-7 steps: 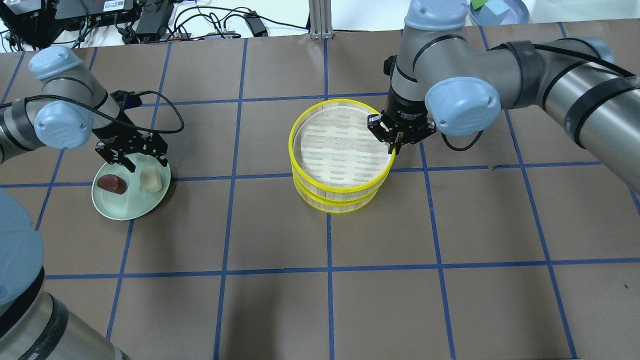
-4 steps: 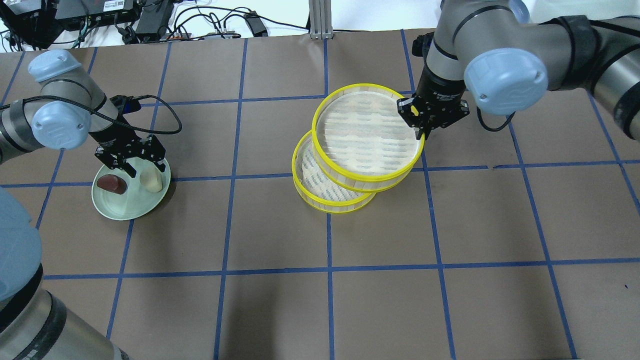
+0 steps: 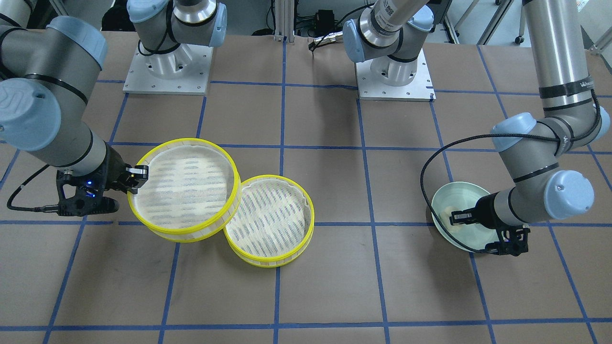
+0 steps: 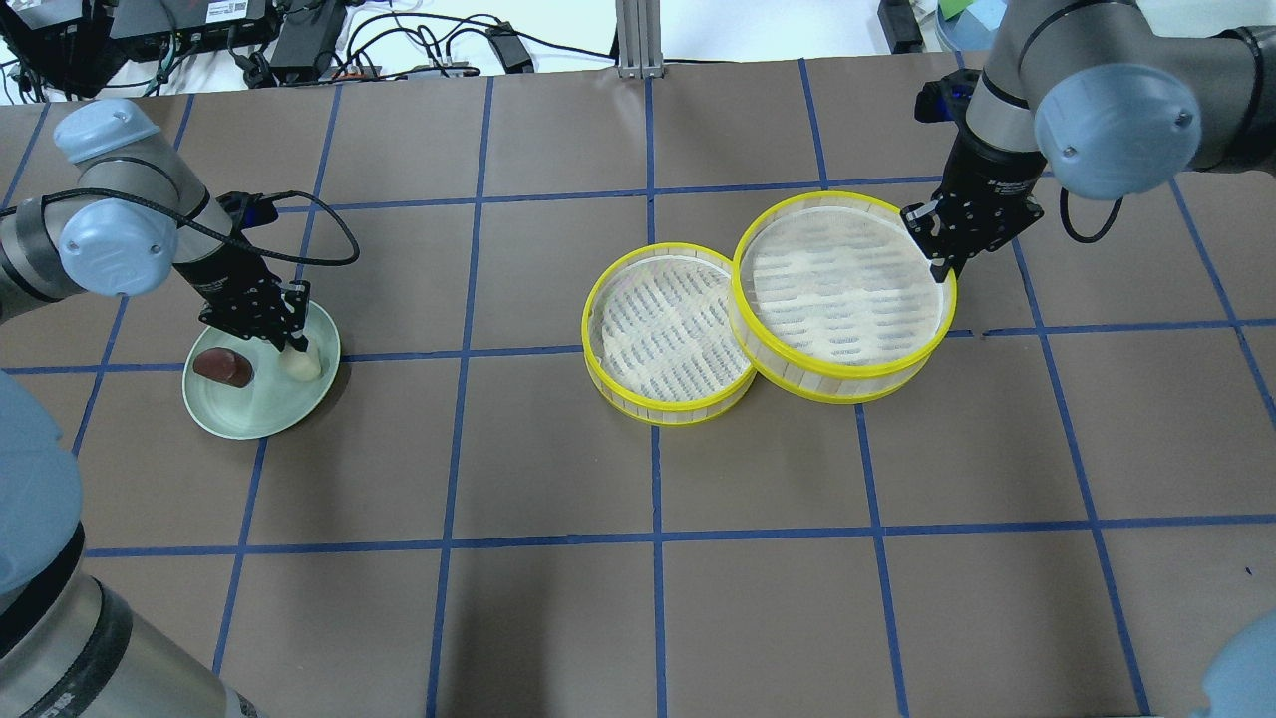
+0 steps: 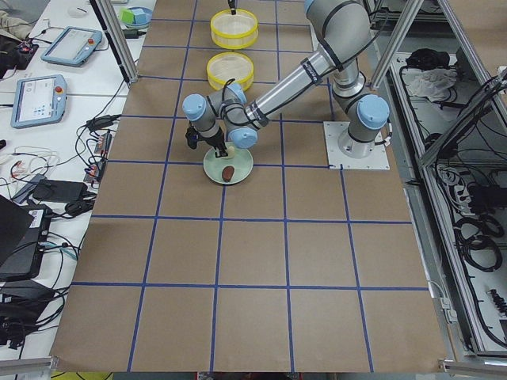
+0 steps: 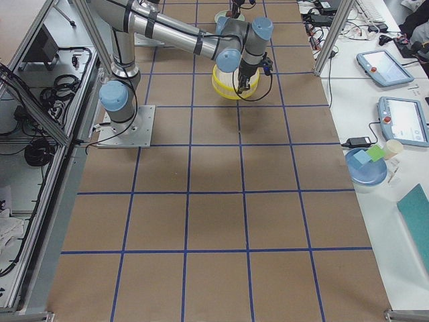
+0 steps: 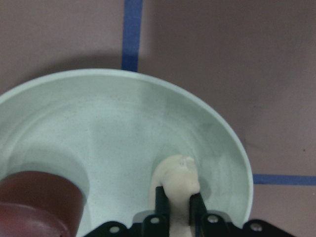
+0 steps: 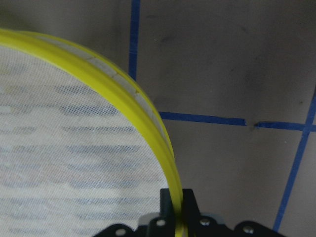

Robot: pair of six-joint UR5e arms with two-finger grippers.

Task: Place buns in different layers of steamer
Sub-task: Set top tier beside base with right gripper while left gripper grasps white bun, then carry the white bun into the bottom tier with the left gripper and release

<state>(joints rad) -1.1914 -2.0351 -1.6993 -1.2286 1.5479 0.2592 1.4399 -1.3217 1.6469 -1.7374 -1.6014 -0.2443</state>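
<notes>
The worktop [image 4: 558,618] is brown with a grid of blue lines, the steamer tray [image 4: 666,419] and the other steamer tray [image 4: 843,397] both have bright yellow rims and whitish net with grey stripes, the plate [image 4: 254,414] is pale green, and there is a cream bun [image 4: 302,366] and a dark red-brown bun [image 4: 222,367].

My desk [image 4: 558,618] is covered in brown paper gridded with blue tape. A pale green plate [image 4: 261,417] sits over a tape crossing on my left. Beyond the far edge a white table carries black cables and adapters [image 4: 299,40], two tablets [image 6: 380,67] and a blue bowl [image 6: 365,171]
</notes>
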